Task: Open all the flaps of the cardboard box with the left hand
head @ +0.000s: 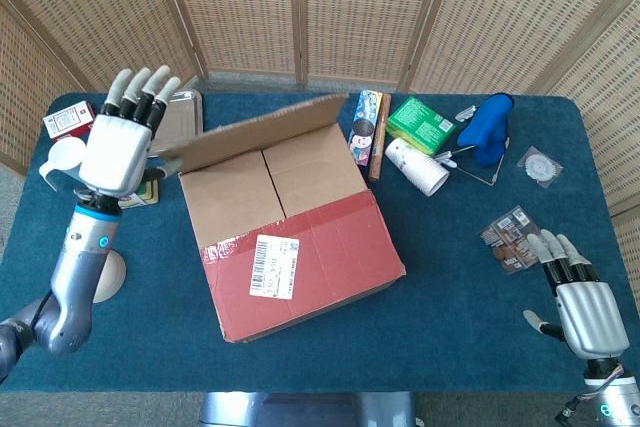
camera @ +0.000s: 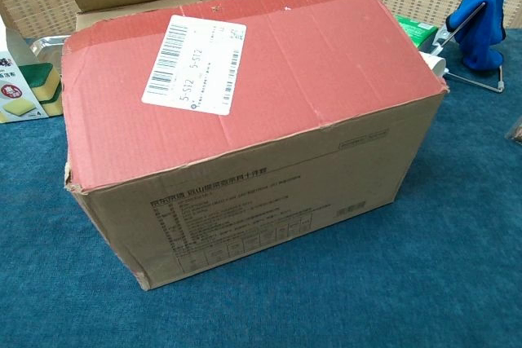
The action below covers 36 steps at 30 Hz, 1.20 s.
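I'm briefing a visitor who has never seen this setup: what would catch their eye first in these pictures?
The big cardboard box in the middle of the blue table, its far flap lifted while the near red-taped flap with the white label lies shut. Next, the left hand raised at the lifted flap's left end, fingers spread upward. The right hand hovers open at the table's near right corner.
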Motion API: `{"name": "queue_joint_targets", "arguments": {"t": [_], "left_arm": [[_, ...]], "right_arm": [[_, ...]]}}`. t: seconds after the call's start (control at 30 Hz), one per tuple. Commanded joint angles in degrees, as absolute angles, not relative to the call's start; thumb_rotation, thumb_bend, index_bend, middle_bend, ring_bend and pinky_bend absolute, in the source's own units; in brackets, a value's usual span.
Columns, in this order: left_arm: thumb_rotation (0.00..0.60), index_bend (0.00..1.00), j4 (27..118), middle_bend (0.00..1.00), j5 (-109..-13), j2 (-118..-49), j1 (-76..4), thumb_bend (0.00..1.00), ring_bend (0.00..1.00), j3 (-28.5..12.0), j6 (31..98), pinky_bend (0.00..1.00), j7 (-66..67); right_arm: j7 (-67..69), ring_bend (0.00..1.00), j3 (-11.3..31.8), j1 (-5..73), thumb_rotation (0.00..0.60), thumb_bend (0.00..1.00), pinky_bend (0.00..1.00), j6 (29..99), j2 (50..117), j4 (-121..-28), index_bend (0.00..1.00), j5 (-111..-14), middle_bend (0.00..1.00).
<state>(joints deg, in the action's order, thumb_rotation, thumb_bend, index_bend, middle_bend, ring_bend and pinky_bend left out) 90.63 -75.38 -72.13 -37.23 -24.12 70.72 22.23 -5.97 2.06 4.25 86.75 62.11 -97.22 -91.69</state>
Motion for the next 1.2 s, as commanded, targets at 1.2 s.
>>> {"name": "queue_joint_targets", "arguments": {"t": [1.2], "left_arm": [[0.6, 0.0, 61.1, 0.0, -74.0, -79.2, -50.1, 0.48, 0.0, -18.8, 52.8, 0.01, -0.8]], "right_arm": [[-11.5, 0.0, 3.1, 4.5, 0.6, 0.0, 0.23, 86.7, 63.5, -97.9, 0.0, -90.4, 0.0]]}}
